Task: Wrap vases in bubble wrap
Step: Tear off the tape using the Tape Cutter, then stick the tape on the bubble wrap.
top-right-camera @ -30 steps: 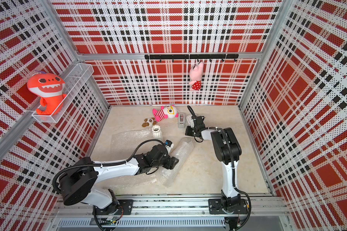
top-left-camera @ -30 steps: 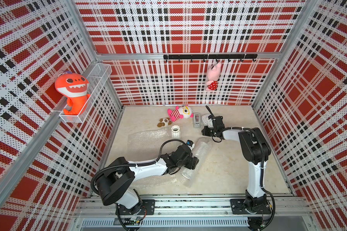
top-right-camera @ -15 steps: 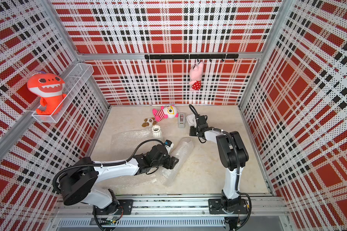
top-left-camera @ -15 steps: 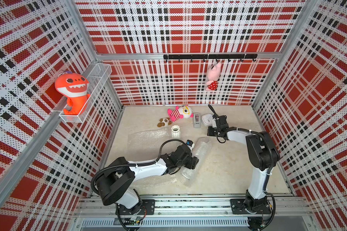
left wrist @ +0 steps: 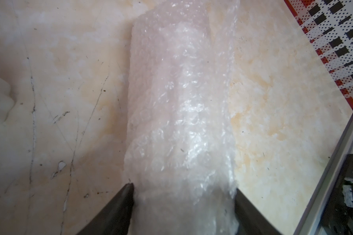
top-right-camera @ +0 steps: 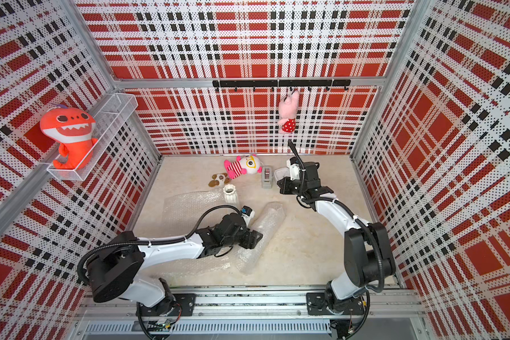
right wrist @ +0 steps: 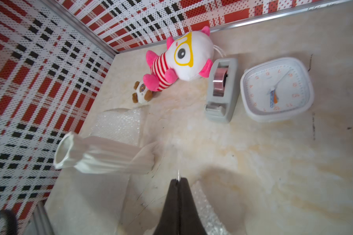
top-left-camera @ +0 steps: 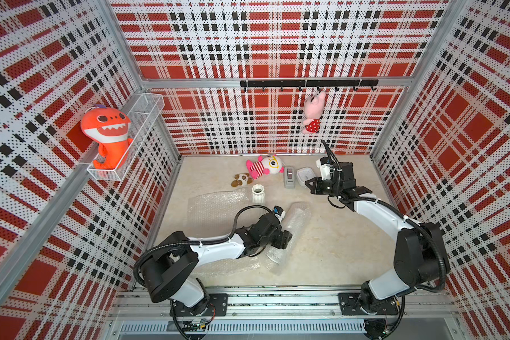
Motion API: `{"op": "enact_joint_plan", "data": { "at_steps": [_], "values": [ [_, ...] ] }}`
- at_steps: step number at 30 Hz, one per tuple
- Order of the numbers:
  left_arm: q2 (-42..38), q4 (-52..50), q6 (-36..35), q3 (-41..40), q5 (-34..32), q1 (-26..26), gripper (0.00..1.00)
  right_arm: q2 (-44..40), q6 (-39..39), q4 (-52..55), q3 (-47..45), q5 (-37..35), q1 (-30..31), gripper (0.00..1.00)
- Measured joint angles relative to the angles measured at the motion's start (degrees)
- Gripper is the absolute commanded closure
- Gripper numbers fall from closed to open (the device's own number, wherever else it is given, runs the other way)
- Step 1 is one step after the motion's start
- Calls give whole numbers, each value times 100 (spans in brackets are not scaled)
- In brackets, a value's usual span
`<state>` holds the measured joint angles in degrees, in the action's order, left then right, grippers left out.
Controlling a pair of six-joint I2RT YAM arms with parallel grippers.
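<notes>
Bubble-wrapped bundle (top-left-camera: 296,219) lying on surface (top-left-camera: 336,241), clasped across its width by left gripper (left wrist: 183,189) jaws; likely springy, fragile inside, best held mid-length. Right gripper (right wrist: 178,182) jaws pressed together near tape dispenser (right wrist: 222,89). 1 bare vase (top-left-camera: 257,194) upright beyond.

Plaid perforated walls (top-left-camera: 277,44) are red, black and white; the marbled stone bench (top-left-camera: 336,235) is cream, the ribbed ceramic vase (top-left-camera: 258,194) white, the rolled bubble wrap (left wrist: 179,101) translucent — the plush shark (top-left-camera: 106,132) orange.
</notes>
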<state>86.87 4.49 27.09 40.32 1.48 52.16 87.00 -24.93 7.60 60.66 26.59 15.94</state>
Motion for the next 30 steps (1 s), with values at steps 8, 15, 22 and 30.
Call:
{"op": "enact_joint_plan", "data": {
  "at_steps": [8, 15, 22, 30],
  "values": [
    [-35, 251, 166, -155, -61, 28, 29, -1132, -824, 531, -1340, 850, 289, 100],
    [-35, 280, 293, -166, -302, 164, 29, -1777, -1523, 645, -2103, 927, 887, 100],
    [-35, 278, 352, -166, -525, 304, 29, -1543, -1808, 492, -2271, 896, 1191, 100],
    [-35, 278, 354, -164, -562, 328, 29, -1257, -1773, 345, -2269, 905, 1244, 100]
  ]
}}
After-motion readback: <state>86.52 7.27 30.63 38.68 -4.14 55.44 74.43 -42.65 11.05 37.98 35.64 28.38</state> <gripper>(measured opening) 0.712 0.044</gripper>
